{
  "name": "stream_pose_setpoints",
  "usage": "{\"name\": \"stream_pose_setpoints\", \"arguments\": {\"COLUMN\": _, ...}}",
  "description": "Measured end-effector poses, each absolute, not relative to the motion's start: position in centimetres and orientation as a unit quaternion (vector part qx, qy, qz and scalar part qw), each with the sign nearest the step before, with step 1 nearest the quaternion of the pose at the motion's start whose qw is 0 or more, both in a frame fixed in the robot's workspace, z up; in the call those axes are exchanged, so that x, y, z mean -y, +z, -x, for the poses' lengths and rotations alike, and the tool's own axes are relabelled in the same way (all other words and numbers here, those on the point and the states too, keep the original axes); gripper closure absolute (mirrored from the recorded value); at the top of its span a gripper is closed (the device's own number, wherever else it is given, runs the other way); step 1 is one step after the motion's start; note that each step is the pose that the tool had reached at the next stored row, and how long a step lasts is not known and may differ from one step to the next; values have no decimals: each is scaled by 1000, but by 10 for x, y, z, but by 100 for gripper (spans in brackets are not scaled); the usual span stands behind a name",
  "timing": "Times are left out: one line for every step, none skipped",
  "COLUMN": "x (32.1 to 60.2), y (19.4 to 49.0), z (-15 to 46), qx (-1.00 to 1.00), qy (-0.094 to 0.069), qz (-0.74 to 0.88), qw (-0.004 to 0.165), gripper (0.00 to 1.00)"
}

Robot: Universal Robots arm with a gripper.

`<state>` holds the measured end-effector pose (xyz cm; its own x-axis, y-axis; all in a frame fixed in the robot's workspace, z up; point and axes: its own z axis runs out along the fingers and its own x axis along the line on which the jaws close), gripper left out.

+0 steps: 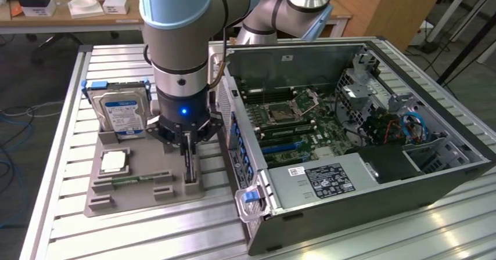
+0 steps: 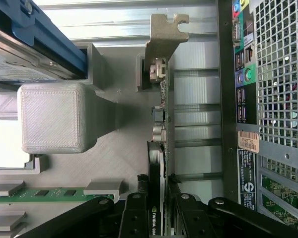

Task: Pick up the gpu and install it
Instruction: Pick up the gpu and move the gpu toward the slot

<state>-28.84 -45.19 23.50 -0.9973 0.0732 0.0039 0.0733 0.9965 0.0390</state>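
- Slatted surface [image 1: 116, 237] carries a grey holder [image 1: 116, 201] beside the open case [image 1: 349, 173]
- Your gpu [image 2: 159, 124] stands on edge in its slot, likely so the tool [image 2: 157, 201] can pinch it from above, as it does now

Black two-finger gripper [image 2: 158, 201] had its fingers [image 2: 134, 218] pinched on both faces of the gpu [image 2: 159, 129], a thin black card seen edge-on with a silver metal end bracket [image 2: 165, 37]. Card sat in the grey printed plastic holder [image 2: 114, 148]. Narrow green memory stick [image 2: 39, 193] and blue-framed hard drive [image 2: 35, 49] shared that holder. Perforated grey computer case [image 2: 283, 74] was just beside.
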Motion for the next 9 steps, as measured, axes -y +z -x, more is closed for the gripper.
{"name": "stream_pose_setpoints", "arguments": {"x": 452, "y": 235, "z": 288, "qx": 999, "qy": -20, "qz": 37, "qw": 1, "gripper": 74}}
{"name": "stream_pose_setpoints", "arguments": {"x": 452, "y": 235, "z": 288, "qx": 999, "qy": -20, "qz": 37, "qw": 1, "gripper": 74}}
{"name": "stream_pose_setpoints", "arguments": {"x": 452, "y": 235, "z": 288, "qx": 999, "qy": -20, "qz": 37, "qw": 1, "gripper": 74}}
{"name": "stream_pose_setpoints", "arguments": {"x": 452, "y": 235, "z": 288, "qx": 999, "qy": -20, "qz": 37, "qw": 1, "gripper": 74}}
{"name": "stream_pose_setpoints", "arguments": {"x": 452, "y": 235, "z": 288, "qx": 999, "qy": -20, "qz": 37, "qw": 1, "gripper": 74}}
{"name": "stream_pose_setpoints", "arguments": {"x": 452, "y": 235, "z": 288, "qx": 999, "qy": -20, "qz": 37, "qw": 1, "gripper": 74}}
{"name": "stream_pose_setpoints", "arguments": {"x": 452, "y": 236, "z": 288, "qx": 999, "qy": -20, "qz": 37, "qw": 1, "gripper": 74}}
{"name": "stream_pose_setpoints", "arguments": {"x": 452, "y": 237, "z": 288, "qx": 999, "qy": -20, "qz": 37, "qw": 1, "gripper": 74}}
{"name": "stream_pose_setpoints", "arguments": {"x": 452, "y": 238, "z": 288, "qx": 999, "qy": -20, "qz": 37, "qw": 1, "gripper": 74}}
